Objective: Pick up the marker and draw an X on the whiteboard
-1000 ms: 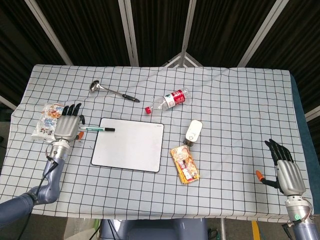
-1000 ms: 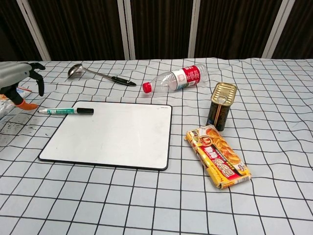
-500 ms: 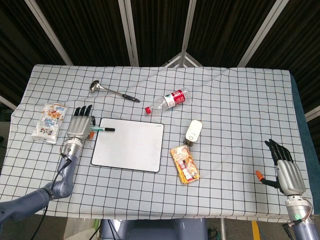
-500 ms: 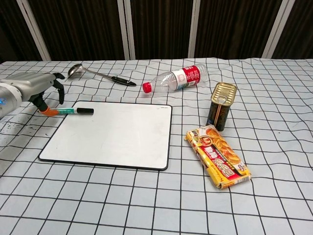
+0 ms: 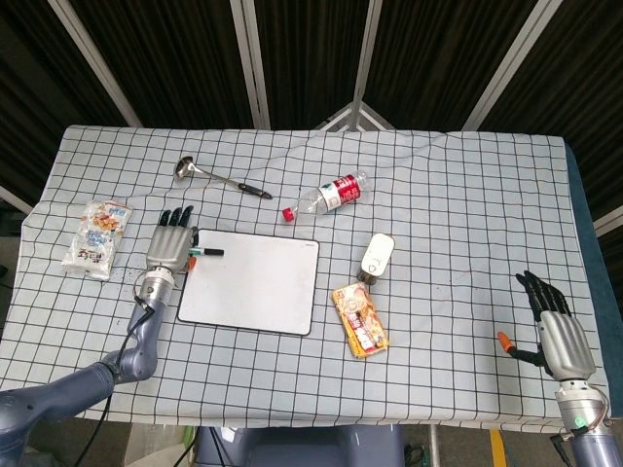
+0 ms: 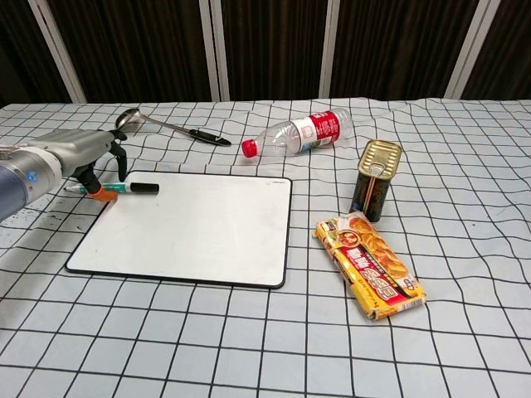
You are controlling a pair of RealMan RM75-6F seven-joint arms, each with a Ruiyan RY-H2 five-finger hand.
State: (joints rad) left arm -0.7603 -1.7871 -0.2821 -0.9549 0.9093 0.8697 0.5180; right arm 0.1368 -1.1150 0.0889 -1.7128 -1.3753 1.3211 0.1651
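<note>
Marker [image 6: 124, 188]: green barrel partly covered by the left hand [image 6: 87, 157] in the chest view; the head view shows only its black cap and a bit of the green barrel past the fingers [image 5: 173, 226]. Whether the fingers touch it cannot be told.

Left arm: cut off by the left edge in the chest view and by the bottom-left corner in the head view.

Right hand [image 5: 557, 329]: out of the chest view; wrist cut by the bottom edge in the head view.

Snack packet [image 5: 95, 236]: print too small to read.

Tabletop [image 6: 465, 348]: cropped in the chest view.
</note>
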